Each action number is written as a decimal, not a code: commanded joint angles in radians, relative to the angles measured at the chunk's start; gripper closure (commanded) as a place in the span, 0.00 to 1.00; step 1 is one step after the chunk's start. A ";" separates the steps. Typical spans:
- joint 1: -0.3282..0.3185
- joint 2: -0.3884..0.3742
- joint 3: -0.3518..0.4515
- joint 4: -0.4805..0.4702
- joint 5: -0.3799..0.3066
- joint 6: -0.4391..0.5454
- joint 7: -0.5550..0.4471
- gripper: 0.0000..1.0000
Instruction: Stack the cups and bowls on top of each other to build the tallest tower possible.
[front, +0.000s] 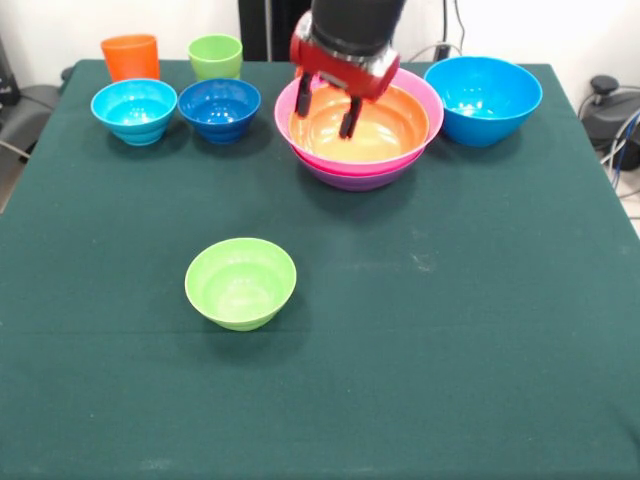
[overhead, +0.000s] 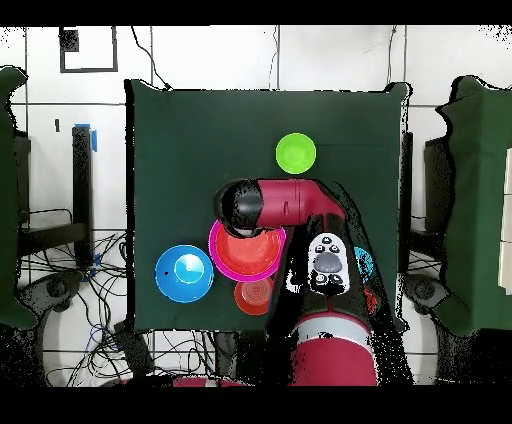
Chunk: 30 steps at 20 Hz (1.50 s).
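Hovering with jaws apart and empty over the tower (front: 360, 140) of nested orange, pink and purple bowls, the gripper (front: 327, 105) seems between placements, probably needing the big blue bowl (front: 483, 98) just beside next

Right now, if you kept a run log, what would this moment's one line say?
gripper: open, empty, above tower | tower: orange in pink in purple bowl | big blue bowl: beside tower | lime-green bowl: alone, mid-table

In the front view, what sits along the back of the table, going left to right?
Orange cup → light-blue bowl → lime-green cup → dark-blue bowl → nested tower of purple, pink and orange bowls → big blue bowl.
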 joint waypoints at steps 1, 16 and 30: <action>-0.021 -0.169 0.137 0.017 0.020 0.337 -0.245 0.00; 0.230 -0.209 0.022 -0.011 -0.116 0.341 0.107 0.00; 0.397 -0.104 -0.093 -0.070 -0.088 0.301 0.240 0.00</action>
